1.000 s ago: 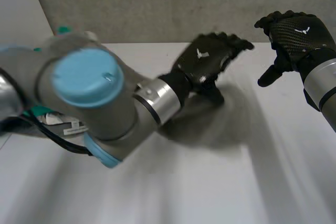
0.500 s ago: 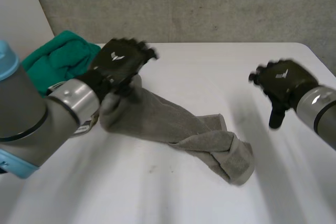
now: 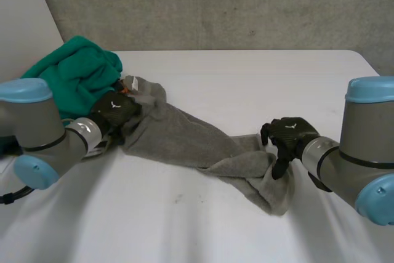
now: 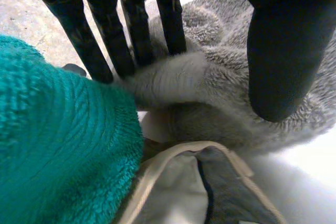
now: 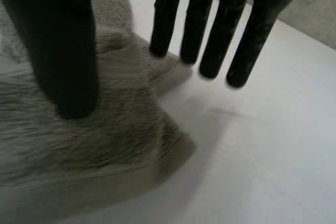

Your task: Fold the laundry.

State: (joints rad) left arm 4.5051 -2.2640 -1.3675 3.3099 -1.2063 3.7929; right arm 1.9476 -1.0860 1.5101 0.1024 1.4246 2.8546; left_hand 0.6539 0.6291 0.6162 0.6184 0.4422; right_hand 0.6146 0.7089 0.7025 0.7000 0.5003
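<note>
A grey towel [image 3: 184, 137] lies twisted in a long strip across the white table [image 3: 246, 78], from back left to front right. My left hand [image 3: 114, 112] rests on its left end, beside the green cloth. In the left wrist view its straight fingers [image 4: 131, 35] press behind a raised ridge of towel [image 4: 220, 93], and the thumb sits well apart on the pile. My right hand [image 3: 288, 135] is at the bunched right end. There its fingers [image 5: 210, 35] stand straight at the towel's edge [image 5: 79, 145], just above towel and table, with the thumb down on the cloth.
A green fleece cloth [image 3: 77, 75] is heaped at the back left, right against the towel's end. A pale garment with a label [image 4: 178, 187] lies under it. A grey wall runs along the table's far edge. Bare table [image 5: 262, 145] lies beyond my right fingertips.
My left arm swung from the middle over to the left and lowered its hand onto the towel's left end. My right hand came down from the back right to the towel's right end.
</note>
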